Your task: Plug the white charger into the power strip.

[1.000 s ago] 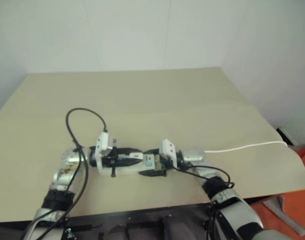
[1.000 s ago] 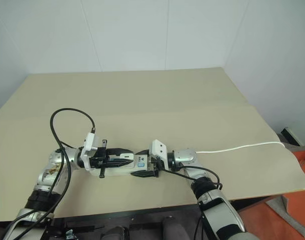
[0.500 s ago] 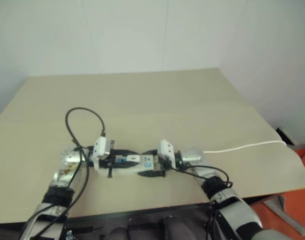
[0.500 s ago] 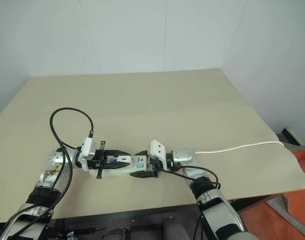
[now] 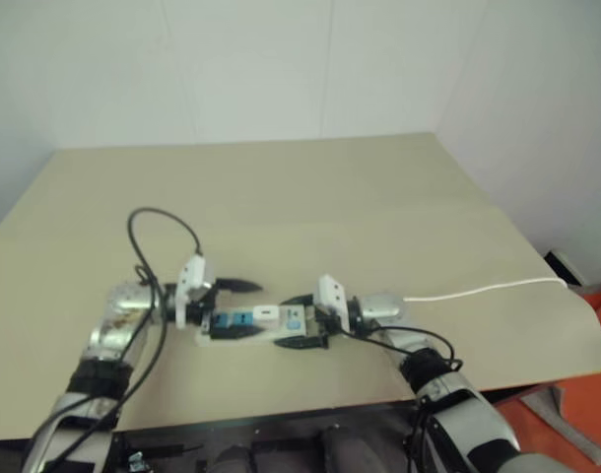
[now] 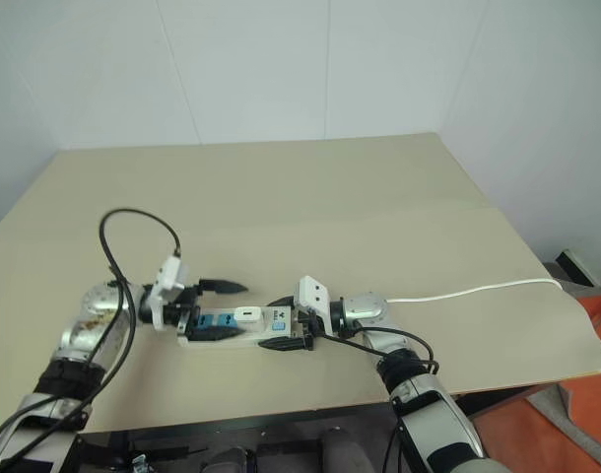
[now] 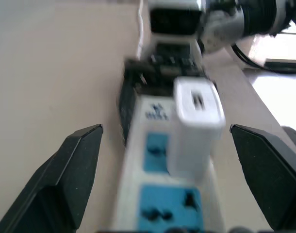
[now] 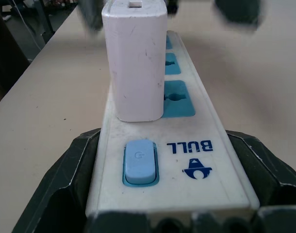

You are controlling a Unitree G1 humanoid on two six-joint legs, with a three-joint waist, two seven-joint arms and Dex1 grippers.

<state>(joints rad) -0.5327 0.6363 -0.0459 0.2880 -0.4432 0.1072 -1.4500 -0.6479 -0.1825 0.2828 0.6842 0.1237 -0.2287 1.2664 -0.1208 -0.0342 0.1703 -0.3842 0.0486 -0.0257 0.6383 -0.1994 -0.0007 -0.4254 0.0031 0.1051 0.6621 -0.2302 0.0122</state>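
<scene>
Left gripper (image 6: 210, 307) has let go and lifted back, jaws now wide and empty, while the charger (image 6: 246, 315) stands plugged upright in the strip (image 6: 236, 328) on the table (image 6: 330, 207), right gripper (image 6: 281, 322) clamping the strip's switch end.

1. My left arm (image 6: 84, 340) is silver-grey metal with black banded segments nearer the body.
2. A thick black cable (image 6: 133, 232) loops up from that arm in a wide arc and runs to the wrist.
3. A white boxy camera housing (image 6: 168, 276) sits on the left wrist.
4. My left gripper (image 6: 214, 307) has two black, tapered, pointed fingers (image 7: 70, 179).
5. My right arm (image 6: 424, 414) is silver and black too, with thinner black cables curling beside its rounded silver wrist joint.
6. A white boxy housing (image 6: 311, 294) tops the right wrist.
7. My right gripper (image 5: 302, 320) has black, faceted fingers (image 8: 75, 179).
</scene>
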